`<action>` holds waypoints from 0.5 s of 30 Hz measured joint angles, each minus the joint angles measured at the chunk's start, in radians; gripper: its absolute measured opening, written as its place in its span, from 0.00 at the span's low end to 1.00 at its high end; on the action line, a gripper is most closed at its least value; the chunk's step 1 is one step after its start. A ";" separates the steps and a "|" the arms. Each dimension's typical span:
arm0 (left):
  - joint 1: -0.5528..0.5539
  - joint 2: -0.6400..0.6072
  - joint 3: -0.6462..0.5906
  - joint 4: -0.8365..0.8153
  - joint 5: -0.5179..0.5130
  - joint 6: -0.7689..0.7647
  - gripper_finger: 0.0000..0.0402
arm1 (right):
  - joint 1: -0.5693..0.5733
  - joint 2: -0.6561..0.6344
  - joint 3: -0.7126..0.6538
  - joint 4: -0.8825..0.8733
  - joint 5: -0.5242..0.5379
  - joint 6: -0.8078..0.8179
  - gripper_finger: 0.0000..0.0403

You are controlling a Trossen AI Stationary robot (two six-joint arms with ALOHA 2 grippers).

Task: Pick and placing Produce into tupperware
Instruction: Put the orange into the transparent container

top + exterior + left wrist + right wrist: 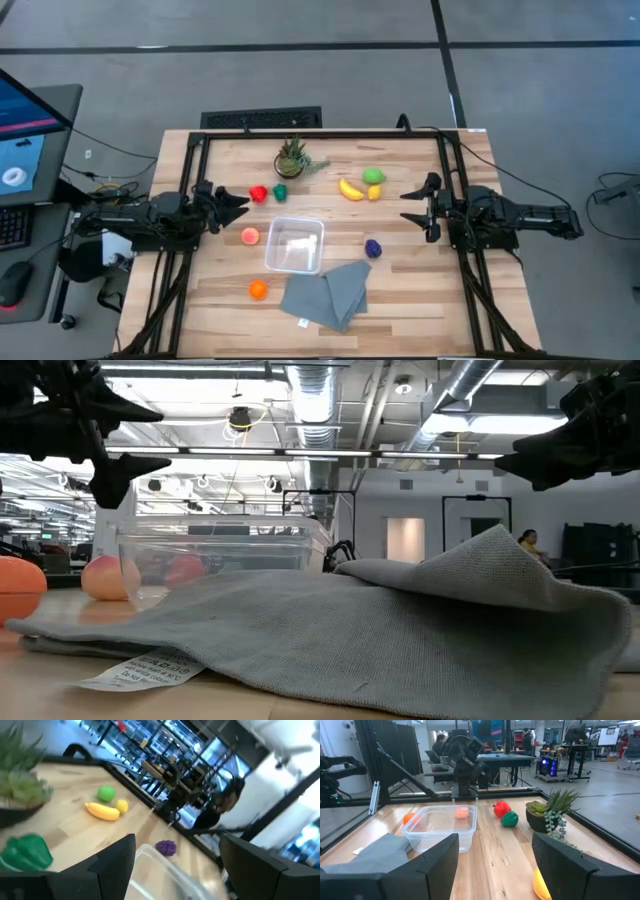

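Observation:
The clear tupperware stands mid-table with nothing in it. Produce lies around it on the wood: red and dark green pieces, a banana, a lime-green piece, a small yellow one, a purple one, a peach-pink one and an orange one. My left gripper hovers open at the table's left edge, rolled to one side, and points level at the table's middle. My right gripper hovers open at the right edge and faces it. Neither holds anything.
A spiky potted plant stands at the far middle. A crumpled grey cloth with a white tag lies near the front edge, beside the tupperware. A black frame runs along the table's far and side edges.

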 joint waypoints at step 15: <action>0.000 0.003 0.000 0.023 -0.184 0.116 0.68 | 0.007 0.000 -0.002 0.045 0.000 0.601 0.68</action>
